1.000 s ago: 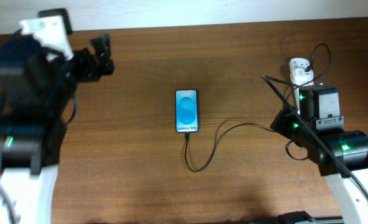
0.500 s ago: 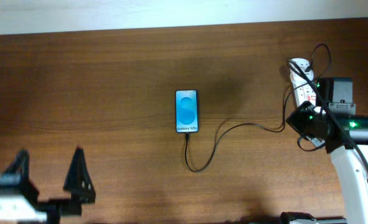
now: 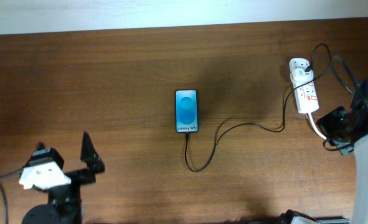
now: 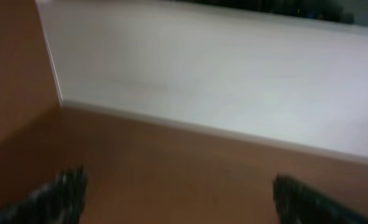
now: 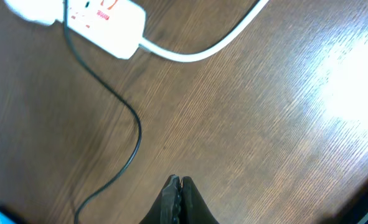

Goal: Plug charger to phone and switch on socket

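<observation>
Phone [image 3: 187, 111]: mid-counter, screen lit.
Charger [image 3: 233, 127]: tip at the phone's near end, apparently plugged in.
Socket [image 3: 303, 87]: far right corner; switch state unreadable.
My right hand [image 5: 179, 182]: clenched, empty, now drawn off the socket toward the right edge.
My left hand [image 3: 64, 144]: released, empty, near-left corner, well shifted from the far left.

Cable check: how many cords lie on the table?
2. The black charger cable runs from the phone's bottom edge to the power strip; the thick white cord leaves the strip's near end. More may hide under the right arm.
</observation>
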You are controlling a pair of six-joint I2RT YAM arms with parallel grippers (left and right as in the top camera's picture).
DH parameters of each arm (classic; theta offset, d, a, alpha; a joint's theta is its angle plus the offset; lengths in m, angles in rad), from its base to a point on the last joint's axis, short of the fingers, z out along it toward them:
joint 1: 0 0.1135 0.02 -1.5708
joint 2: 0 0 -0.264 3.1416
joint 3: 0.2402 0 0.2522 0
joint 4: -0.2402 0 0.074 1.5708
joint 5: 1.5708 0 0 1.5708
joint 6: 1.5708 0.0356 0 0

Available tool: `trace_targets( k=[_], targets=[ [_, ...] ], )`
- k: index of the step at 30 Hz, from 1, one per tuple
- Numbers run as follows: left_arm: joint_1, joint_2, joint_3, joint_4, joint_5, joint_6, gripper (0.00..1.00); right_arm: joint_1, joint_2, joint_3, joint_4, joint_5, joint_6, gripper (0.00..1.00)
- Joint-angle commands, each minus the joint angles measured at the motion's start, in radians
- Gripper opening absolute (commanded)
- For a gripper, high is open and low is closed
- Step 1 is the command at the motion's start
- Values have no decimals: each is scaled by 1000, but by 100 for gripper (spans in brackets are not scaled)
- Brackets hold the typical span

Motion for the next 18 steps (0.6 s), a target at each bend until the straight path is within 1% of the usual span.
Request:
trace_targets(
  k=[1, 4, 6, 8, 10, 12, 18],
  targets=[
    [2, -2, -161, 188, 27, 11, 99, -31, 86, 84, -29, -5, -40, 4],
    [2, -2, -312, 377, 108, 1, 99, -31, 151, 151, -43, -6, -59, 4],
    [2, -2, -382, 457, 110, -15, 99, -31, 174, 187, -40, -20, -59, 4],
    [2, -2, -503, 587, 110, -16, 99, -31, 189, 210, -27, -53, -59, 4],
    [2, -2, -552, 639, 110, -16, 99, -31, 190, 213, -17, -71, -59, 4],
    [2, -2, -592, 659, 109, -15, 99, -31, 190, 213, 1, -82, -59, 4],
    [2, -2, -614, 536, 109, -15, 99, -31, 203, 233, 26, -118, -59, 4]
  ],
)
